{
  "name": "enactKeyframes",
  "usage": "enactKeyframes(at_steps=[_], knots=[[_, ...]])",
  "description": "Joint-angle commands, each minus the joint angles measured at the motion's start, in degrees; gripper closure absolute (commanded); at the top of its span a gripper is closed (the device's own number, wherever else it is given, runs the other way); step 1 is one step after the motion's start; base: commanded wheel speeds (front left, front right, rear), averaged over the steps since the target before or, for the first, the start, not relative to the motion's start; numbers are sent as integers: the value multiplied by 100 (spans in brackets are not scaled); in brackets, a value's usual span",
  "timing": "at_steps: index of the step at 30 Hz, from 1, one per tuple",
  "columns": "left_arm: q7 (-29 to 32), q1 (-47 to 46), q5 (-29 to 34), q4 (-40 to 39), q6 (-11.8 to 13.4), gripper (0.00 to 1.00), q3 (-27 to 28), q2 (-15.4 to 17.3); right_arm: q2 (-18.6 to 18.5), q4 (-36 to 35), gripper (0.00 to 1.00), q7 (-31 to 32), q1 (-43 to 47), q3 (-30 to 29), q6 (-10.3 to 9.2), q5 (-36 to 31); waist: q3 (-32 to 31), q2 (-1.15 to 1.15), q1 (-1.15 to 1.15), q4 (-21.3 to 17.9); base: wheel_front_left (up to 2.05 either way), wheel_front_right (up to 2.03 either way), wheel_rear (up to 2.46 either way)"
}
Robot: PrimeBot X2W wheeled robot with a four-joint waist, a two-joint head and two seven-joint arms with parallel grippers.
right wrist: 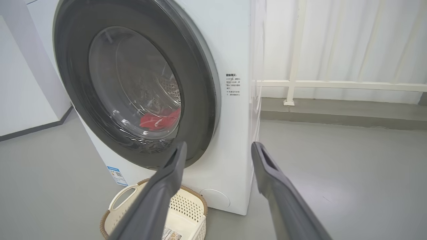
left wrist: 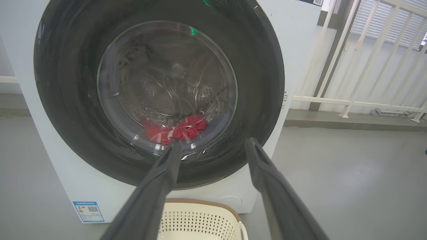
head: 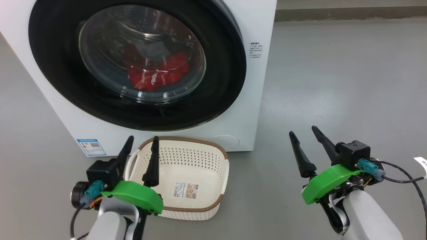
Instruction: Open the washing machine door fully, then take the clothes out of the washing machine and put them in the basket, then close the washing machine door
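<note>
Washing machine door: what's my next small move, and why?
Probably reach the open right gripper toward the right edge of the washing machine door to pull it open: the door covers the opening, the clothes lie behind its glass, and the basket waits empty.

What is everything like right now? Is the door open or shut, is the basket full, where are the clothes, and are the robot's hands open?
washing machine door: shut.
clothes: inside the washing machine, not yet taken out.
basket: empty, upright on the floor.
left gripper: open, holding nothing.
right gripper: open, holding nothing.
</note>
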Motion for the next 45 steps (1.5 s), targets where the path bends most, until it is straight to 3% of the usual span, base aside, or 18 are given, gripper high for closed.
enactKeyframes(at_steps=[1,9,31,32,33,34,39,45], knots=[[-100,-331,194,-79,61,0,110,59,-2,-64,0,-112,-350,109,-3,-241,-9,0,0,6,0,0,0],[-225,-468,616,33,130,0,46,63,-13,50,0,-236,-478,75,-3,-768,-22,0,0,8,0,0,0],[-225,-426,696,78,62,0,297,63,-13,-45,0,-236,-394,-139,-3,-827,36,0,0,13,0,0,0],[-225,-422,672,82,57,0,293,63,-13,-37,21,-236,-394,-113,-3,-785,43,0,0,24,0,0,0],[-225,-419,653,81,54,0,284,63,-13,-22,72,-236,-398,-84,-3,-736,54,0,0,37,0,0,0],[-225,-422,638,69,53,0,272,63,-13,-21,100,-236,-416,-79,-3,-696,83,0,0,54,0,0,0],[-225,-496,587,-63,61,0,188,63,-13,-76,100,-236,-575,-119,-3,-508,288,0,0,155,0,0,0],[-225,-594,585,-359,90,0,105,63,-13,-118,100,-236,-900,-157,-3,444,638,0,0,266,0,0,0]])
